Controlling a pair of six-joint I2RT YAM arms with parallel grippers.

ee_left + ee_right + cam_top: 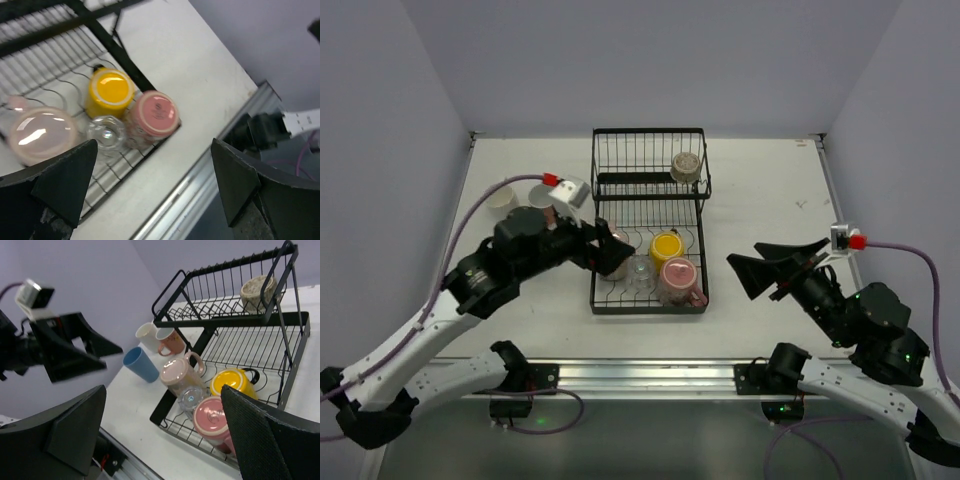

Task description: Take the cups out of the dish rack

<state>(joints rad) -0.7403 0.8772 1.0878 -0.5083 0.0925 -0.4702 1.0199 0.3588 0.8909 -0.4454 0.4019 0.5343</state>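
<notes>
The counter carries the dish rack at its centre, and the rack is the first hazard. It is a light wire frame that appears to rest unfixed, so a finger hooked under a wire while lifting can drag or tilt the whole rack and spill everything in it. The left hand hangs over the near left corner of the lower tier with its jaws spread wide and nothing between them. The right hand waits well to the right of the rack, equally wide and empty. Four cups crowd the front of the lower tier, apparently mouth-down: the salmon-pink cup, the pink patterned cup, the yellow mug and the clear glass. The glass sits between the other three and seems to touch them. A wide jaw lowered onto any one cup can therefore strike a neighbour, and closing off-centre on a glossy upturned base can let the cup slip. The yellow mug's handle can catch on the wires. The glass is the likeliest to topple or break. The white cup, the blue cup and a third mug stand on the counter just left of the rack, where a sweep of the left arm can knock them over. The small grey-beige cup sits on the upper shelf near its right rail, and a poor grip there means a longer fall.
</notes>
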